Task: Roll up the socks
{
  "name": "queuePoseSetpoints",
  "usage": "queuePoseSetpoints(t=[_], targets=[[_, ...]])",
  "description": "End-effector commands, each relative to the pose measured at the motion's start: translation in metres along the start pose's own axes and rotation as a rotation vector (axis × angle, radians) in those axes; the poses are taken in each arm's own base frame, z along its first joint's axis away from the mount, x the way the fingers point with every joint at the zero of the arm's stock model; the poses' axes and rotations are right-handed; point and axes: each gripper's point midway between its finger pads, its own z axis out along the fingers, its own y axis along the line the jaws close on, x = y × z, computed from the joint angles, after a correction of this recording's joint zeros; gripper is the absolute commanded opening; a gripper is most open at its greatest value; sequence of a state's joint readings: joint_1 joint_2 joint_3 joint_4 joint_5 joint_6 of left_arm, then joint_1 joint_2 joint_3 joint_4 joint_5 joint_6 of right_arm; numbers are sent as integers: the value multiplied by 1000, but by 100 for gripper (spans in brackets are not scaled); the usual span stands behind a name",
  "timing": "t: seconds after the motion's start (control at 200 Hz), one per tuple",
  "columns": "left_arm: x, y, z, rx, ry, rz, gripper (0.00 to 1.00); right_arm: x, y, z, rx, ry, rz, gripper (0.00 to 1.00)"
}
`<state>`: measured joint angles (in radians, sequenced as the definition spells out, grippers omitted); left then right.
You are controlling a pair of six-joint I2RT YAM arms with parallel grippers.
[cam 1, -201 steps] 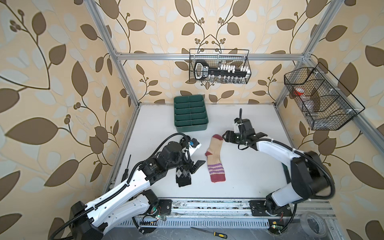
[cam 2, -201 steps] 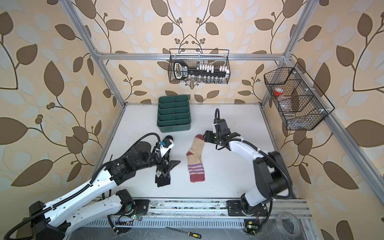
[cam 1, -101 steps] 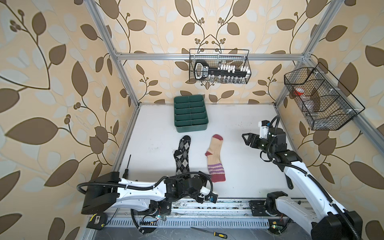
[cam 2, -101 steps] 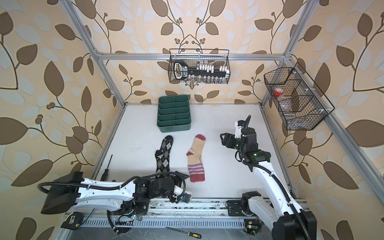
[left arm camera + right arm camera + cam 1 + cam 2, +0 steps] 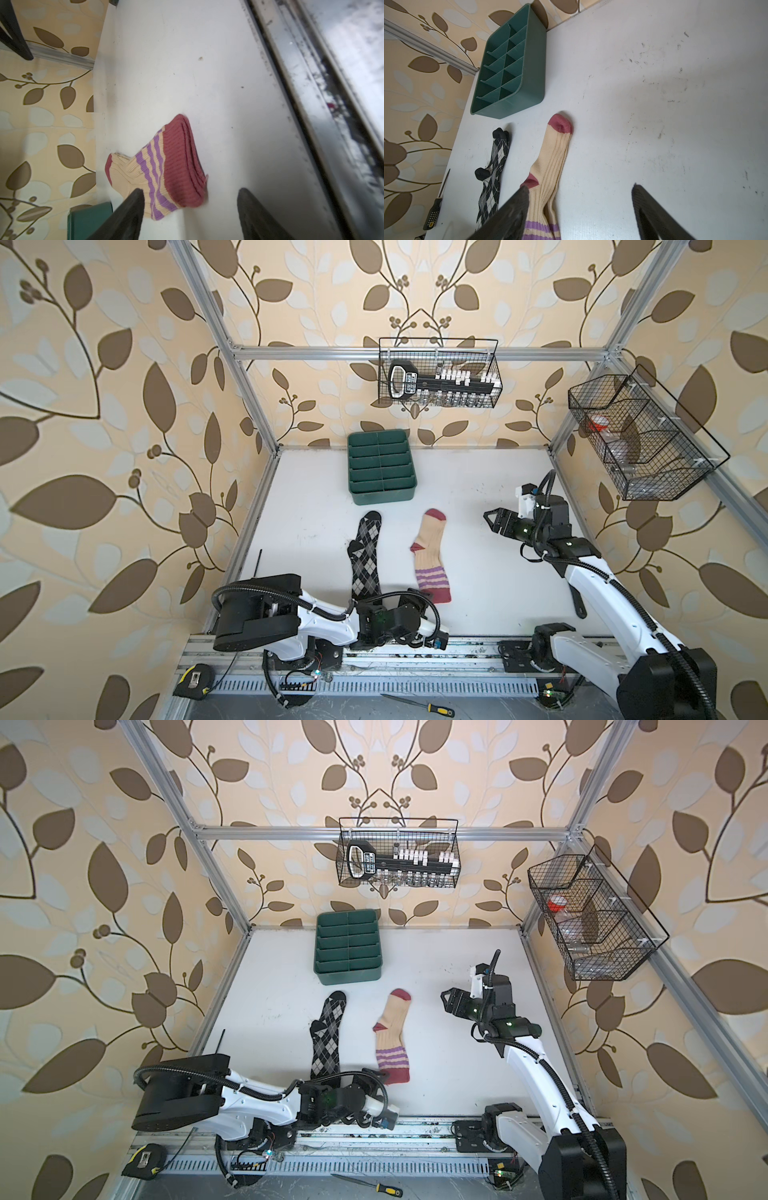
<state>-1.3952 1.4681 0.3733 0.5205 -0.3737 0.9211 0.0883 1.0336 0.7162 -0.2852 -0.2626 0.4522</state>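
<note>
Just ahead of the left fingers [image 5: 131, 209], spread and empty, lies the beige sock [image 5: 166, 166], maroon cuff nearest. The right fingers [image 5: 645, 207], also apart and empty, hover well off. That sock and the argyle sock [image 5: 365, 556] lie side by side, flat on the worktop [image 5: 457, 489], so I judge all the rolling is still to do. A green divider tray [image 5: 380, 466] stands behind them, and nothing is in the way.

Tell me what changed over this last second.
The left gripper came off the argyle sock and pulled back to the front edge, now open by the cuff of the beige sock. The argyle sock still lies stretched out. The right gripper left the beige sock's toe and drew off to the right, open. Beige sock and green organizer stayed put.
</note>
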Motion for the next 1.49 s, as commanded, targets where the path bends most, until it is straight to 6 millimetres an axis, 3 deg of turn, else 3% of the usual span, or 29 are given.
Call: queuePoseSetpoints(t=[0.0, 0.34, 0.525, 0.77, 1.49], targets=[[-7, 8, 5, -44, -13, -38, 71, -7, 7, -8, -27, -21, 3, 78], [-1, 5, 14, -61, 23, -66, 62, -7, 11, -15, -43, -34, 12, 78], [3, 7, 19, -98, 41, -92, 73, -4, 13, -13, -66, -29, 20, 78], [7, 8, 24, -128, 56, -103, 74, -3, 12, -11, -65, -26, 19, 78], [18, -6, 38, -152, 91, -120, 56, -7, 16, -11, -74, -25, 12, 78]])
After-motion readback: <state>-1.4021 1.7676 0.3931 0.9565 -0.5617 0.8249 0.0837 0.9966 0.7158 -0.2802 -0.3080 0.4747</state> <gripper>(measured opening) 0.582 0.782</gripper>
